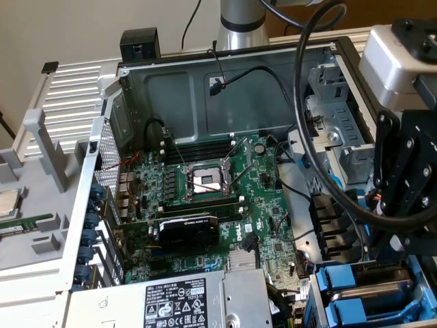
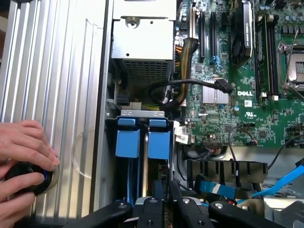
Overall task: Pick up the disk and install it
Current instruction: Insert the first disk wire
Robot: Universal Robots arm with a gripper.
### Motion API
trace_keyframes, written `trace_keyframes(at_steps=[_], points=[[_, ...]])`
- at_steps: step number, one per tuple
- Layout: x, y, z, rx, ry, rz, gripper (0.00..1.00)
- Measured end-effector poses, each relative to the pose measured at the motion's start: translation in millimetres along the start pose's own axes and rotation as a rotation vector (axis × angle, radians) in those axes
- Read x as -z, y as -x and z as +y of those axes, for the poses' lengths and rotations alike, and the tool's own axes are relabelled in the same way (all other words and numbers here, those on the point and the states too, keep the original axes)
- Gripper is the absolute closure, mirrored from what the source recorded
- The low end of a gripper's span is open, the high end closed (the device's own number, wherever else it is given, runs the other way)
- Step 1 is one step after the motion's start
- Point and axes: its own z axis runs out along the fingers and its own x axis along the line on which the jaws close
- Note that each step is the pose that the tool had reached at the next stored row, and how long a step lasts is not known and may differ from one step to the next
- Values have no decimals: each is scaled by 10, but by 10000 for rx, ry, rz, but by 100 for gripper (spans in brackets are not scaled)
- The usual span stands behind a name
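Open case (image 1: 191,102) — tool (image 2: 166,190), pressed nearly together, hangs over the disk (image 2: 159,145) — beside the motherboard (image 2: 247,95).

Blue-framed disk (image 2: 159,145) on edge in the drive bay (image 2: 141,113), just beside a second blue carrier (image 2: 128,142).

**Surroundings of the work area.** In the exterior view, a plain beige wall (image 1: 82,27) spans ten to twelve o'clock, and a brown wood-toned surface (image 1: 276,27) shows at one o'clock. A pale grey ribbed metal panel (image 1: 75,89) lies at ten o'clock, with a grey moulded fixture (image 1: 41,157) just beside it at nine o'clock. In the wrist view, a grooved metal sheet (image 2: 52,71) takes soft, even light, its long parallel ridges faintly glossy.
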Motion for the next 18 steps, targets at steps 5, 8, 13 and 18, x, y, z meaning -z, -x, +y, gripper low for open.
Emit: trace_keyframes(at_steps=[5, 8, 13, 18], points=[[-2, 0, -20, -47, 27, -7, 83], [-5, 0, -27, -75, 73, -13, 83], [-6, 0, -36, -136, 130, -23, 83], [-4, -2, -52, -175, 137, -31, 83]])
